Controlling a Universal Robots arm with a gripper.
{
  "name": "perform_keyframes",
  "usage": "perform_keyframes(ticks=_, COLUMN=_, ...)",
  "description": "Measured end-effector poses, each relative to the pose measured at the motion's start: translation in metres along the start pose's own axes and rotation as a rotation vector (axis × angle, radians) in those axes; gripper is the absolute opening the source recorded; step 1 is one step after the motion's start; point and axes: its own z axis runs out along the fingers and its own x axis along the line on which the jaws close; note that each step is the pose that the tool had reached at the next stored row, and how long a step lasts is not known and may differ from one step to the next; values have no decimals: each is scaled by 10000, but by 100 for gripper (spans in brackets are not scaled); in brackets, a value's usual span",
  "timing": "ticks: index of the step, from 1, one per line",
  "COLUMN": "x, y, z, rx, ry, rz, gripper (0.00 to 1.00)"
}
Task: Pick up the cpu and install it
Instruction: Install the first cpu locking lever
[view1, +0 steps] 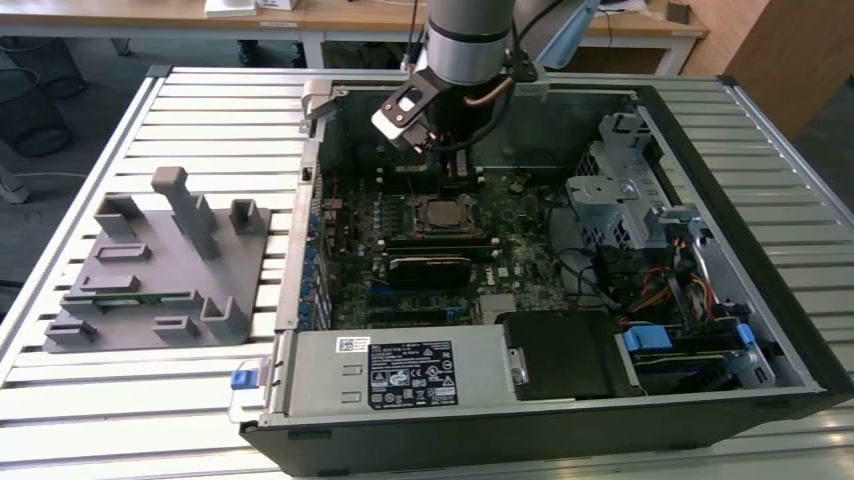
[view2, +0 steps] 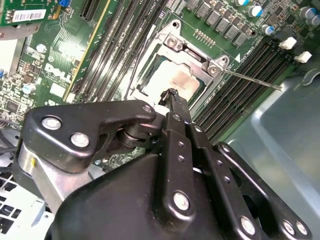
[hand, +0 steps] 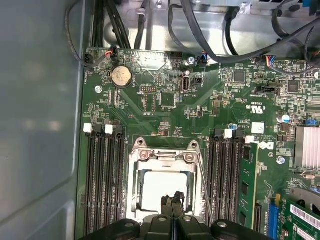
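Observation:
The cpu (view1: 445, 213) lies flat in the motherboard socket inside the open computer case, its pale silvery top (hand: 157, 186) showing through the metal socket frame (hand: 162, 155). In both wrist views my gripper (hand: 172, 197) hangs just above that pale top (view2: 177, 82). Its two black fingertips (view2: 172, 95) are pressed together with nothing visible between them. In the exterior view the gripper (view1: 451, 175) hangs low over the board, right behind the socket. A thin metal lever (view2: 252, 78) sticks out from the frame's side.
Black memory slots (hand: 105, 180) flank the socket on both sides, one holding a green stick (hand: 245, 190). Cables and a drive cage (view1: 627, 200) crowd the case on the exterior view's right. A grey plastic tray (view1: 147, 270) lies on the slatted table at the exterior view's left.

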Motion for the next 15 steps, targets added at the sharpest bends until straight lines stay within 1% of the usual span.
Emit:
perform_keyframes(ticks=8, x=-1, y=-1, z=-106, rx=0, ry=0, rz=0, gripper=11)
perform_keyframes(ticks=15, x=-2, y=-1, z=-244, rx=1, ry=-1, rz=0, gripper=11)
